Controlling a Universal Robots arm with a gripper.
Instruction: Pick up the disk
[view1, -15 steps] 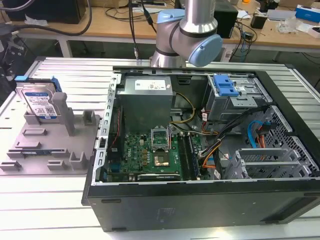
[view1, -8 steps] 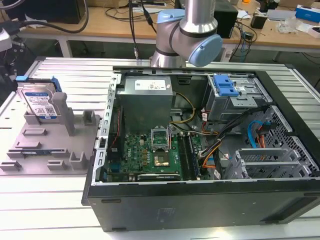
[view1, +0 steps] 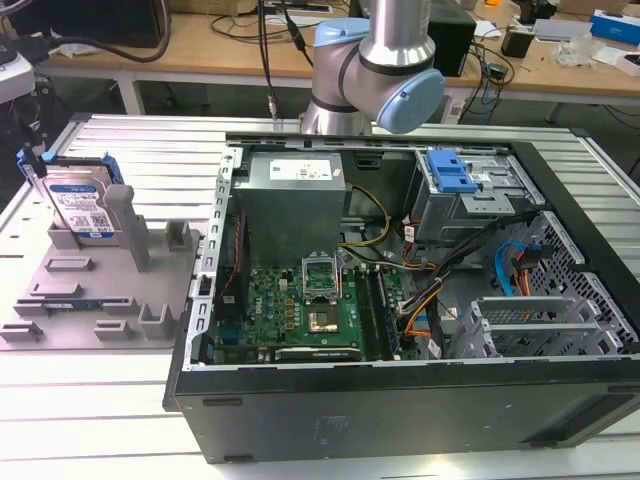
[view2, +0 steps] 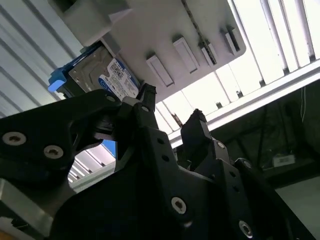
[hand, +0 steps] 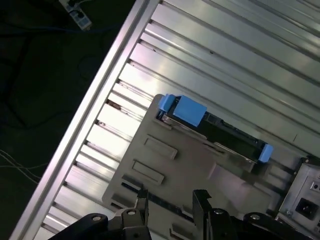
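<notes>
The disk (view1: 78, 205) is a silver drive with a blue-and-white label and blue side rails. It stands on edge in a slot at the far end of the grey fixture tray (view1: 90, 295), at the exterior view's left. In the first wrist view the disk (hand: 215, 131) is seen from above, edge up, on the tray (hand: 165, 165). My gripper (hand: 171, 196) hangs well above the tray, open, with nothing between its black fingers. In the second wrist view the gripper (view2: 172, 107) shows the same gap, with the disk (view2: 97, 75) beyond it.
An open computer case (view1: 400, 300) with a motherboard, a power supply (view1: 295, 195) and a blue-fronted drive bay (view1: 450, 175) lies at the exterior view's right of the tray. Both rest on a slotted aluminium table (view1: 150, 140). The table's edge (hand: 95, 100) drops to a dark floor.
</notes>
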